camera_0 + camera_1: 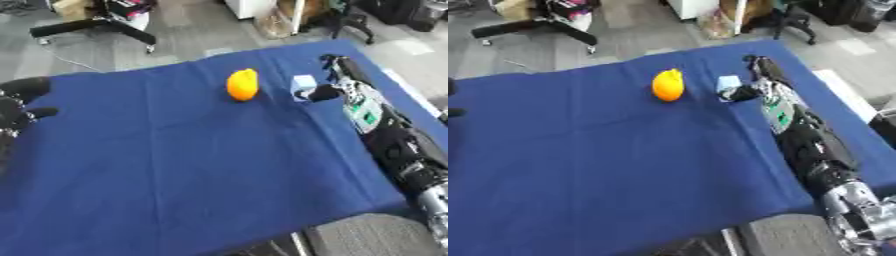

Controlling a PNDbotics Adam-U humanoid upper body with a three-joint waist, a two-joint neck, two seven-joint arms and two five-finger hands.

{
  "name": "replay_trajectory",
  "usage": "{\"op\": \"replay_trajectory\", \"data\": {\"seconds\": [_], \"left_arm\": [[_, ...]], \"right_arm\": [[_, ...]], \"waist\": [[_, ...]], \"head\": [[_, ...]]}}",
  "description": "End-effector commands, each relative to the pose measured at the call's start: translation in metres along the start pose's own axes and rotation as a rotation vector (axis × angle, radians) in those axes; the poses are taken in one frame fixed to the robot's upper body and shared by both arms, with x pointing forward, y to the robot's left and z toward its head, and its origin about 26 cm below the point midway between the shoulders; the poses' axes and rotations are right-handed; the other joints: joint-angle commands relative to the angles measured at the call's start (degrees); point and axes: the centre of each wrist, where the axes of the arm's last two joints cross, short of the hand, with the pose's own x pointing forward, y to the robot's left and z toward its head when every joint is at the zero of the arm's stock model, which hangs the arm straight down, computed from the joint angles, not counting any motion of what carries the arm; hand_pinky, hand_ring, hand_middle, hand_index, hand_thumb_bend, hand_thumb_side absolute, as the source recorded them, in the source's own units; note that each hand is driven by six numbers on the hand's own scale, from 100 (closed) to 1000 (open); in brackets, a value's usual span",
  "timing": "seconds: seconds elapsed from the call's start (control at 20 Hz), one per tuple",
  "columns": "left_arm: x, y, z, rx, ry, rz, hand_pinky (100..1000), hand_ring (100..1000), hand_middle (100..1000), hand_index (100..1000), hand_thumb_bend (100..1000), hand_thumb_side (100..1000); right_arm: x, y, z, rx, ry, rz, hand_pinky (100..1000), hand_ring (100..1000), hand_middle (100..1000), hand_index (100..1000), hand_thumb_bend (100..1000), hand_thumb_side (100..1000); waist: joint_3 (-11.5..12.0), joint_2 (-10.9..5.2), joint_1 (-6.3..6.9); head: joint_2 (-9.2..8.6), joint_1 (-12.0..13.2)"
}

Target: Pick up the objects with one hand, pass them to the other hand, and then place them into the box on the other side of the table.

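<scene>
right hand [337, 80] fingers curled, thumb touching pale blue block [304, 83] at far right of blue tablecloth [192, 170] | orange fruit [242, 84] just left of block | left hand [19, 107] relaxed open, left edge

The cloth [192, 165] over my table is deep blue, plain, with no pattern. On it sits an orange-yellow rounded object [242, 84], brighter yellow toward its top. Beside it is a pale blue-white small block [304, 83]. My right hand [337, 75] is black, and the forearm behind it shows a white and green patch, then silver nearer me. My left hand [22, 102] is black with silvery joints.
</scene>
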Motion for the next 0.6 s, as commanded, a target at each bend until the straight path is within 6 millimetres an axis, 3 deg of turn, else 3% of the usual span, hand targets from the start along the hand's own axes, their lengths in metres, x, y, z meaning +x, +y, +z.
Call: {"op": "replay_trajectory", "data": {"seconds": [0.05, 0.6], "left_arm": [[0.004, 0.000, -0.002, -0.009, -0.018, -0.004, 820, 928, 824, 832, 430, 685], [0.003, -0.006, -0.005, -0.021, -0.023, 0.015, 820, 927, 822, 833, 424, 695]], "right_arm": [[-0.003, -0.008, -0.006, -0.044, 0.049, -0.053, 551, 620, 704, 893, 686, 287], [0.007, -0.002, -0.009, -0.131, 0.085, -0.194, 502, 565, 637, 873, 724, 323]], "waist": [[0.3, -0.33, 0.20], [1.8, 0.55, 1.13]], "head": [[-0.14, -0.6], [-0.14, -2.2]]}}
